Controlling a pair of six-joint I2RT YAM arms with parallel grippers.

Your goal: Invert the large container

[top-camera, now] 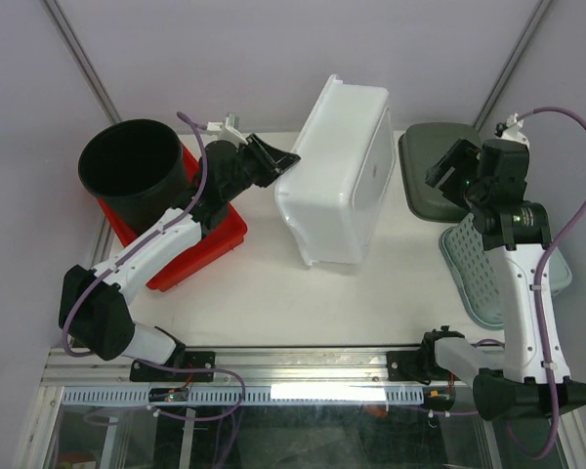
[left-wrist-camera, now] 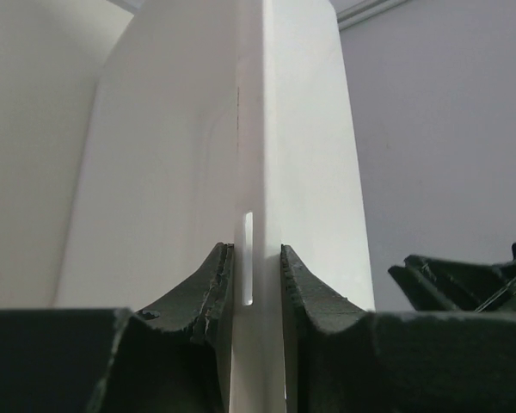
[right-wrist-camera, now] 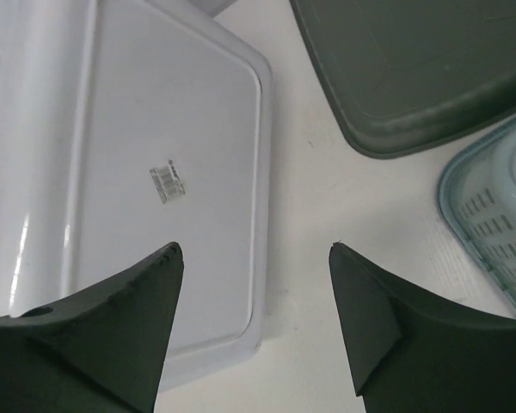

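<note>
The large container (top-camera: 337, 171) is a white plastic tub tipped onto its long side in the middle of the table, with its labelled base turned to the right. My left gripper (top-camera: 281, 168) is shut on its left rim. The left wrist view shows the white rim edge (left-wrist-camera: 256, 172) pinched between both fingers, deep in the gripper. My right gripper (top-camera: 447, 174) hovers to the right of the tub, apart from it. In the right wrist view it (right-wrist-camera: 256, 248) stands open over the bare table by the corner of the tub's base (right-wrist-camera: 155, 129).
A black bucket (top-camera: 132, 171) stands on a red tray (top-camera: 210, 244) at the left, behind my left arm. A dark green lid (top-camera: 422, 181) lies at the right, and a pale teal perforated basket (top-camera: 488, 278) lies under my right arm.
</note>
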